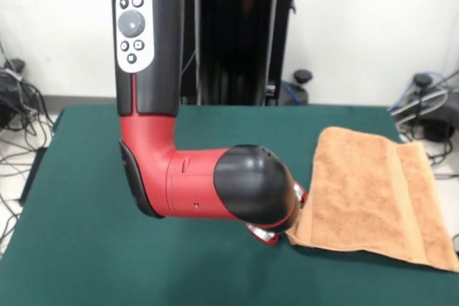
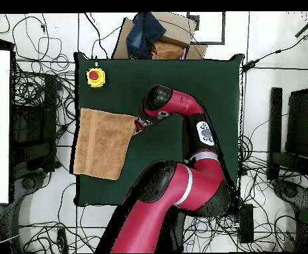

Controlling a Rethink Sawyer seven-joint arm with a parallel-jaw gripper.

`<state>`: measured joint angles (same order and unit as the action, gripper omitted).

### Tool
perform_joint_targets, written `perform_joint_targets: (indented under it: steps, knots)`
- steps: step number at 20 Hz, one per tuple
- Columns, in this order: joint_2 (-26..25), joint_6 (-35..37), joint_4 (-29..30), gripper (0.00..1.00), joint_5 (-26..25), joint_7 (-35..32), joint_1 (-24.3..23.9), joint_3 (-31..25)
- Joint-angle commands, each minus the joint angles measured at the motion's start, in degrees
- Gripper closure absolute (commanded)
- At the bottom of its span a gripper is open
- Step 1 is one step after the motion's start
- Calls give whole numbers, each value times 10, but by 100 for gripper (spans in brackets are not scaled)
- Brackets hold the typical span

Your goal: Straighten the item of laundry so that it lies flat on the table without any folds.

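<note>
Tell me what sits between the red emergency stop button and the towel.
Nothing: in the overhead view, only bare green table separates the button from the towel.

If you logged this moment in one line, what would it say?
arm: low over table | claw: at towel corner, grip hidden | towel: partly doubled over, at table edge

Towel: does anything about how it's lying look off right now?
Yes. The towel sits at the table edge, part of it past the green surface, slightly askew. In the front view a fold line runs along it, so it may be doubled. The gripper is at its corner.
</note>
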<state>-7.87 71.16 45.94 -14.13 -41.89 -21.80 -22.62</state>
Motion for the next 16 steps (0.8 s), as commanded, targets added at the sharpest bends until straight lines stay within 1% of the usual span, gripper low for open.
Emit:
perform_joint_targets:
  steps: [1, 3, 4, 7, 10, 13, 16]
  knots:
    - [-90, -217, -48, 0, -96, 8, 0, 20]
    - [-87, -229, -37, 0, -90, -32, 0, 28]
    - [-81, -248, -26, 0, -90, -56, 1, 34]
    - [-61, -290, -10, 0, -105, -141, 18, 68]
    - [-36, -329, 18, 0, -116, -194, 31, 97]
    - [-23, -348, 39, 0, -115, -209, 34, 112]
    - [-22, -358, 55, 0, -99, -210, 24, 105]
